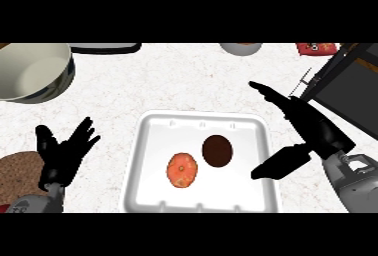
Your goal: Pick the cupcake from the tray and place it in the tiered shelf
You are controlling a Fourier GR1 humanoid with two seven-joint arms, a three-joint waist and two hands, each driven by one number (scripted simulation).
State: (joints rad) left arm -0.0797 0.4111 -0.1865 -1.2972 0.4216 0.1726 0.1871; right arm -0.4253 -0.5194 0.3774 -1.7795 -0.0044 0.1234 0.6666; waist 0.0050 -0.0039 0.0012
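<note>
Across the white speckled surface [184,80], the biggest thing is the white tray [151,165], set near the lower middle of the head view, and next in size is the dark tiered shelf [347,95], standing at the right edge, well apart from the tray's contents. A large pale pot [33,72] sits at the upper left, and a brown round mat [18,172] lies at the lower left edge. The right hand [310,125] hangs over the tray's right rim with its fingers [266,92] straight and stretched away from the thumb, holding nothing. The left hand [63,152] rests to the left of the tray, fingers spread and upward, also empty. Inside the tray lie two small things side by side, close but apart: the cupcake [217,150], a dark brown oval seen from above, right of centre, and an orange round piece of food [183,170] just left of it and lower. The cupcake is not yet touched. It is likely light and soft, easy to crush, so the hold should probably go round its lower sides, thumb on one flank and fingers on the other, rather than pressing on the top. The tray floor may be slick, so it could slide if nudged.
</note>
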